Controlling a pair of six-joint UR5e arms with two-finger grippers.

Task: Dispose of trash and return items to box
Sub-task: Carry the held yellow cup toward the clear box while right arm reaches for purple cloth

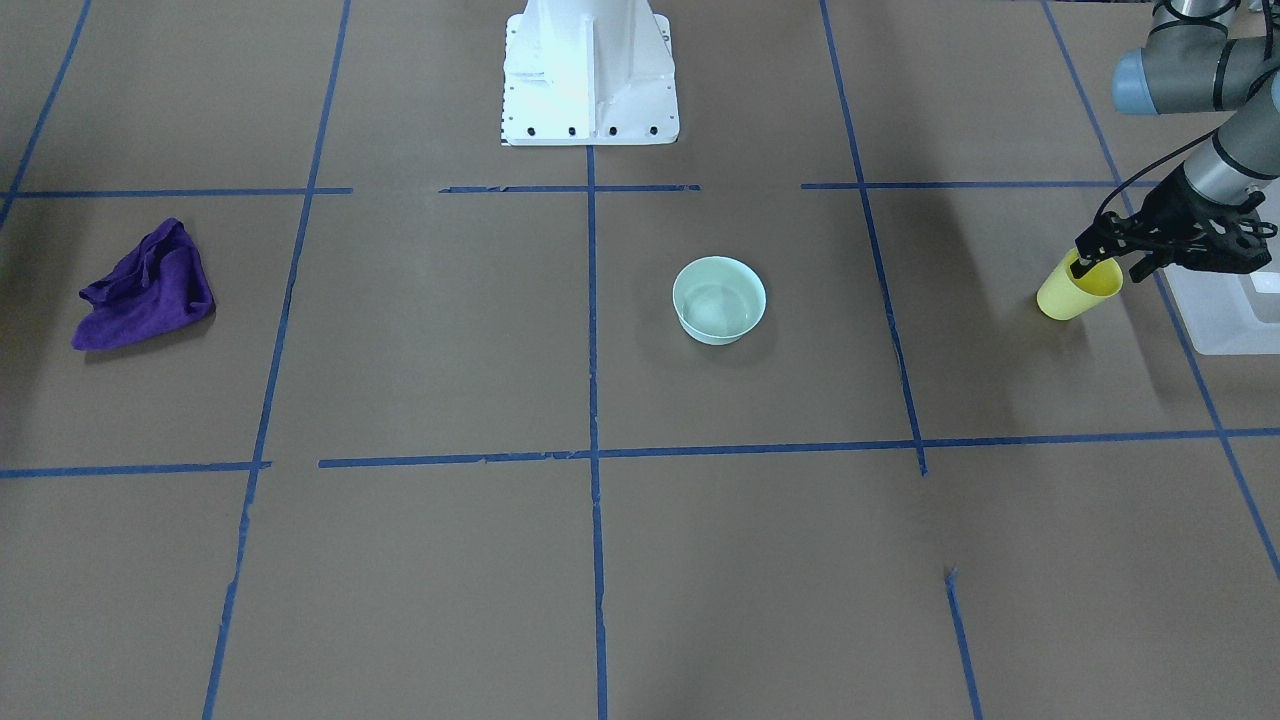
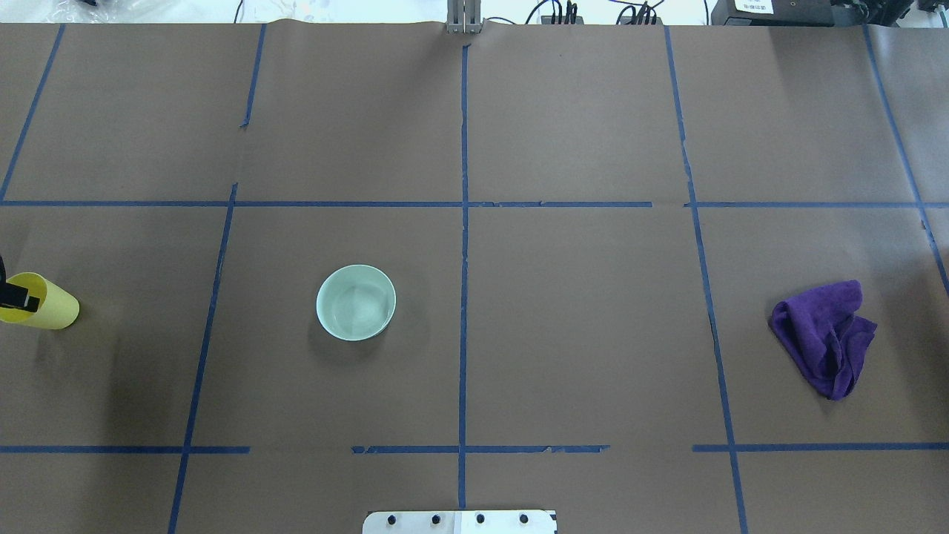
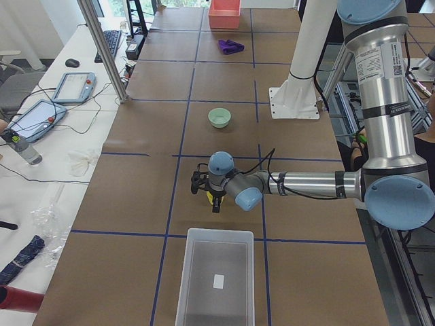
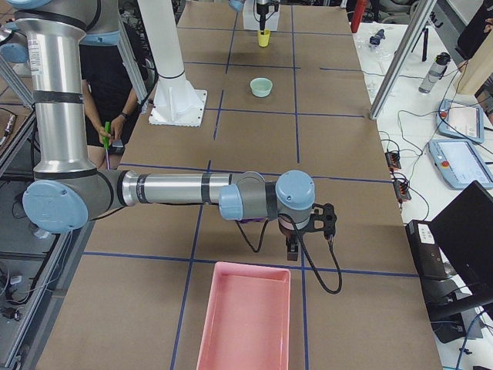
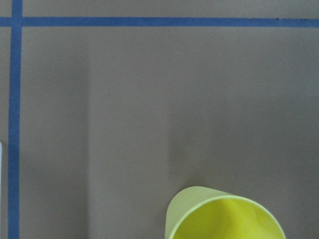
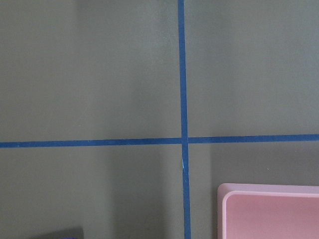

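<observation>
The yellow cup (image 1: 1078, 290) is at my left gripper (image 1: 1090, 264), which is still open and starting to close, one finger inside. It stands just beside the translucent white box (image 1: 1225, 315), which also shows in the exterior left view (image 3: 216, 278). The cup shows at the overhead view's left edge (image 2: 44, 304) and in the left wrist view (image 5: 224, 216). The mint-green bowl (image 1: 719, 299) (image 2: 356, 302) stands upright near the table's middle. My right gripper (image 4: 293, 245) shows only in the exterior right view; it is open.
A crumpled purple cloth (image 2: 827, 337) (image 1: 145, 290) lies on the robot's right side. A pink tray (image 4: 245, 316) (image 6: 271, 214) sits at the table's right end, next to the right gripper. The white robot base (image 1: 588, 70) stands at the table's back edge.
</observation>
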